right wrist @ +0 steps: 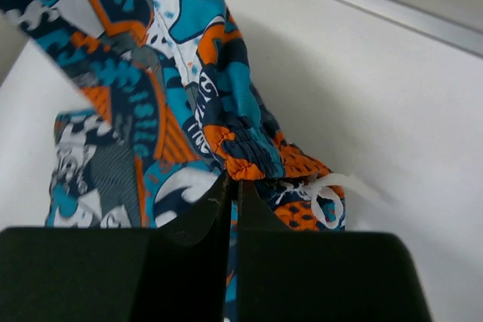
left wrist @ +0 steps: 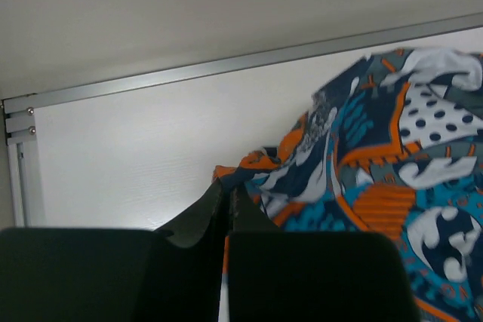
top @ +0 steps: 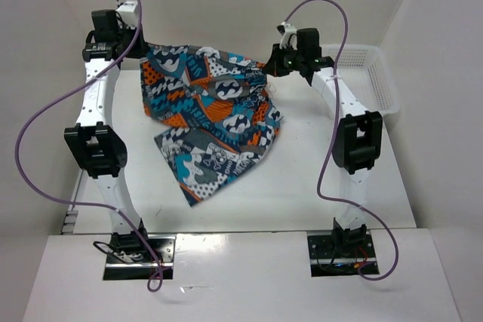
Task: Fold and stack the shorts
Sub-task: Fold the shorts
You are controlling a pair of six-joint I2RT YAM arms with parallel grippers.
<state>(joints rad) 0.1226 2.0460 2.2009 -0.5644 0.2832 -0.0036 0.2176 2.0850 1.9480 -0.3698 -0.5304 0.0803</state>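
Observation:
The shorts (top: 211, 107), in a teal, orange, navy and white cartoon print, hang stretched between my two grippers at the back of the table, with the lower part trailing on the white tabletop. My left gripper (top: 143, 47) is shut on the shorts' left top corner; in the left wrist view the fabric (left wrist: 362, 164) runs into the closed fingertips (left wrist: 227, 195). My right gripper (top: 270, 63) is shut on the right waistband corner; the right wrist view shows the gathered waistband (right wrist: 249, 148) and white drawstring (right wrist: 328, 197) at the closed gripper (right wrist: 233, 184).
A white plastic basket (top: 370, 73) stands at the back right, next to the right arm. Walls enclose the table on the left, back and right. A metal rail (left wrist: 226, 65) runs along the table's far edge.

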